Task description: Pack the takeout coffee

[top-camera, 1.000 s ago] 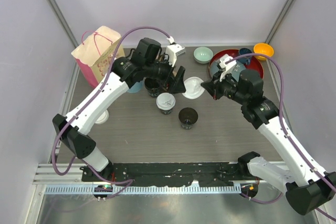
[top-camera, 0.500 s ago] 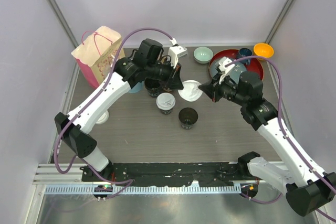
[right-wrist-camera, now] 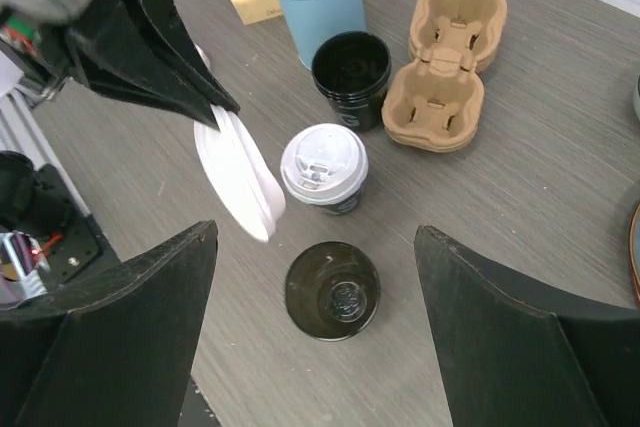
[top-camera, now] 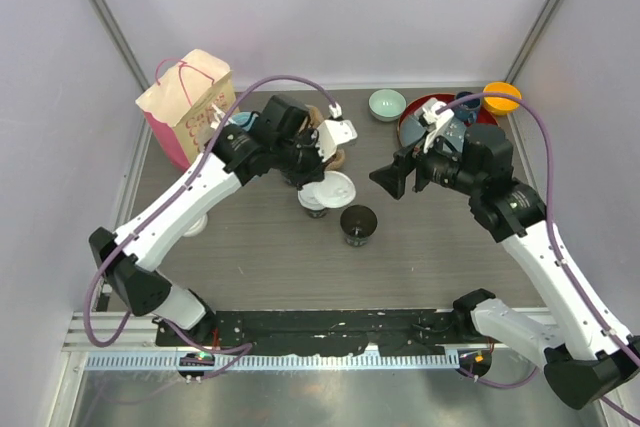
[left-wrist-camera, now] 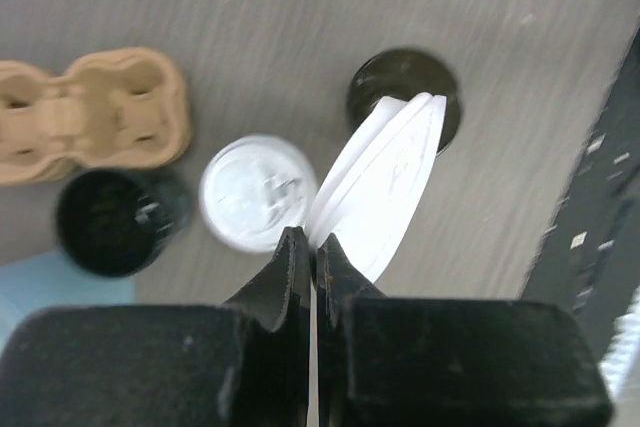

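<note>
We see the left pincer [left-wrist-camera: 312, 247] clenched on the rim of a lid [left-wrist-camera: 380, 187], a thin round disc of white plastic with a raised edge. The lid is held tilted, almost on its edge, in the air above the grey wood-grain counter [top-camera: 250, 247]. It hangs just beside the lidded cup [right-wrist-camera: 323, 169], and we cannot tell if the two touch.

The lidded cup is small, of black paper, with a round white sip lid, and it stands upright near the middle of the counter. The open cup [right-wrist-camera: 332, 290] is of the same black paper, has no lid and shows a glossy dark inside. It stands near the lidded cup, on the side toward the arm bases.

The right pincer [top-camera: 388, 179] is released, its two dark wedge-shaped fingers spread wide, and it holds nothing.

Behind the lidded cup stands a third black cup [right-wrist-camera: 350, 67], also open. Beside it lies a carrier [right-wrist-camera: 445, 52] of tan moulded pulp with rounded pockets. A light-blue cup [right-wrist-camera: 330, 2] holds white utensils. A paper bag [top-camera: 185, 102], beige and pink, stands at the far left.
</note>
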You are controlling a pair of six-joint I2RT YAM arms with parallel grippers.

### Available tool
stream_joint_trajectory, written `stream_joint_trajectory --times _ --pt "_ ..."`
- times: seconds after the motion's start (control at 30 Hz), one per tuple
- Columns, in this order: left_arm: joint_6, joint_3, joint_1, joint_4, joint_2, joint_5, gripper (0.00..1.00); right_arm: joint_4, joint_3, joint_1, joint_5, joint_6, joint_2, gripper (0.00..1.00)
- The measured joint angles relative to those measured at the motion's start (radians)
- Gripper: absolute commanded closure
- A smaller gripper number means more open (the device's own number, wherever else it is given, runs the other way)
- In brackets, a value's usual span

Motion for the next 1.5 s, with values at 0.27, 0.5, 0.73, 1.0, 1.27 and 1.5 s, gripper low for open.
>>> stream_joint_trajectory --times 0.27,0.5,0.73,1.0,1.27,1.5 --pt "0.566 -0.262 -0.174 0.043 -0.272 -0.351 1.0 -0.092 0.045 0.0 0.003 0.115 -0.071 0.15" --pt "1.304 -0.953 -0.343 0.606 -0.739 -0.33 1.0 -0.145 0.089 0.0 0.001 0.13 -0.071 0.26" --pt "1.637 -1.337 -0.343 1.051 -0.806 -0.196 1.0 -0.124 0.086 0.003 -0.082 0.14 -0.064 0.34" --pt "1.717 -1.46 -0.343 1.437 -0.766 -0.145 1.0 -0.1 0.025 0.105 -0.069 0.192 0.031 0.4" --pt "1.735 -1.474 -0.343 1.59 -0.761 -0.185 1.0 -0.099 0.0 0.213 0.085 0.285 0.053 0.41" --pt "1.736 -1.492 -0.347 1.608 -0.77 -0.178 1.0 -0.086 0.001 0.241 0.057 0.134 0.094 0.49"
